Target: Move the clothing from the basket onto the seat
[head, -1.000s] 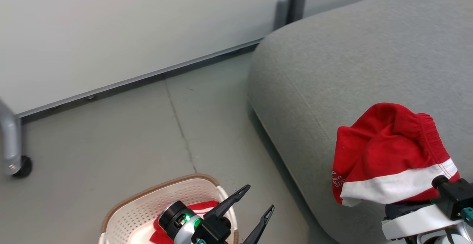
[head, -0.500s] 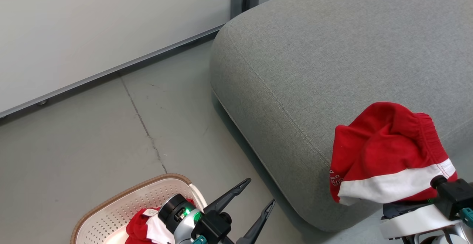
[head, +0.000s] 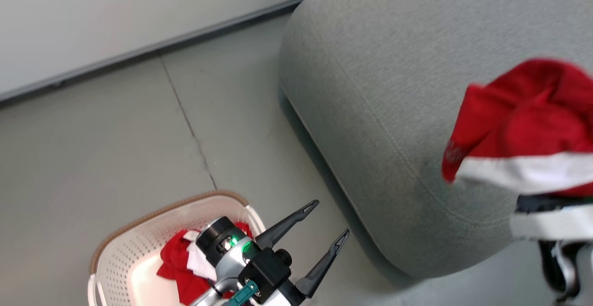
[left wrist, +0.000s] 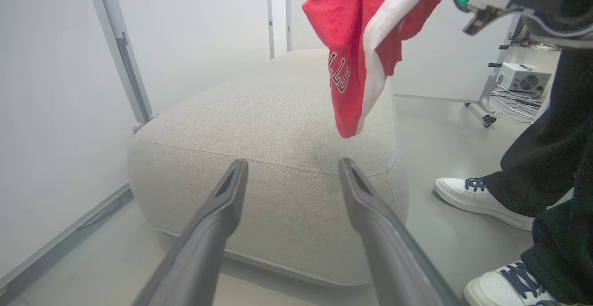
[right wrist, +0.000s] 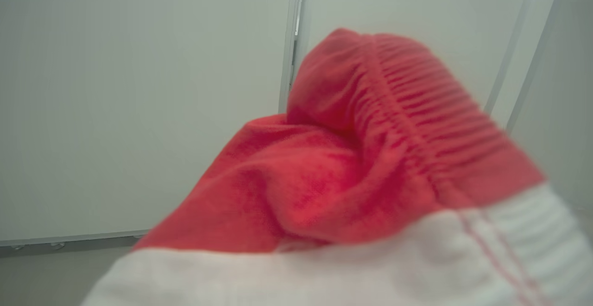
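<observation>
right claw (head: 546, 202): pressed together beneath the held shorts (head: 523, 125). The cloth drapes over my fingers so I cannot see them, but the garment rides on this arm, so I judge it pinched.
left claw (head: 330, 219): spread wide and empty at 6 o'clock in the head view, aimed toward 1 o'clock.
held shorts: at 3 o'clock in the head view, in the air above the seat (head: 394, 88) near its front edge. In the left wrist view the loose hem dangles over the cushion without touching it.
basket (head: 162, 209): on the floor at 7 o'clock, with more red clothing (head: 178, 264) heaped inside, partly behind my left wrist.
risk, early drop: if I let go this close to the edge, the hanging end could slide off onto the floor (head: 116, 134).
risk, clinging: fabric wrapped over my fingers may snag and come away with me when I spread them.
risk, blind side: cloth covers the lower part of my right wrist view, so I would judge height poorly from there.
around: a person's shoes (left wrist: 482, 199) and dark trouser leg (left wrist: 556, 157) stand at 4 o'clock in the left wrist view, just beside the seat's end.
in the way: nothing lies between shorts and cushion, but that leg is near my right arm, and a wide swing could brush it.
</observation>
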You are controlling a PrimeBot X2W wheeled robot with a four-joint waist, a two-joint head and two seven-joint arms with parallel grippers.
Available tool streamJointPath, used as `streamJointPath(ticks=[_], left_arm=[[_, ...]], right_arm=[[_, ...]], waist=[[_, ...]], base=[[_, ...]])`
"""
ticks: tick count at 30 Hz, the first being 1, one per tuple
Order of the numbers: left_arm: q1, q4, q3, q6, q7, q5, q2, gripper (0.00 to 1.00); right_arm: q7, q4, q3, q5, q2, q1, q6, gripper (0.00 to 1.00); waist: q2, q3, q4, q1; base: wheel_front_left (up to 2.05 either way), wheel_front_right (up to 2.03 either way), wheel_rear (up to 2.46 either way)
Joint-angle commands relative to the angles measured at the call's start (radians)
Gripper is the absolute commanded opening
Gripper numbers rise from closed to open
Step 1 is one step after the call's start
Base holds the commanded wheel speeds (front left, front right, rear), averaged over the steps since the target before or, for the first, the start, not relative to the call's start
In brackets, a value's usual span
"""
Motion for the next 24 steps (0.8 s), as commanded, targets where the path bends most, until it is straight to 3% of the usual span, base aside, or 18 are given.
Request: streamJointPath(ticks=[1,11,19,24], left_arm=[[-0.029,-0.003,-0.004,-0.001,-0.001,0.014,0.025,1.0],[-0.154,-0.041,-0.063,-0.001,-0.001,0.031,0.122,1.0],[-0.237,-0.062,-0.096,-0.001,-0.001,0.036,0.158,1.0],[-0.263,-0.085,-0.118,-0.001,-0.001,0.06,0.178,1.0]], right_arm=[[-0.005,-0.004,-0.018,-0.003,-0.018,-0.061,0.001,0.0],[-0.005,0.093,-0.123,0.031,-0.132,-0.407,0.0,0.0],[-0.005,0.311,-0.197,0.072,-0.235,-0.618,0.0,0.0],[-0.005,0.498,-0.166,0.085,-0.291,-0.717,0.0,0.0]], waist=[[0.0,0.079,0.029,0.0],[0.0,0.303,0.072,0.0],[0.0,0.411,0.117,0.0],[0.0,0.448,0.14,0.0]], base=[[0.0,0.0,0.0],[0.0,0.0,0.0],[0.0,0.0,0.0],[0.0,0.0,0.0]])
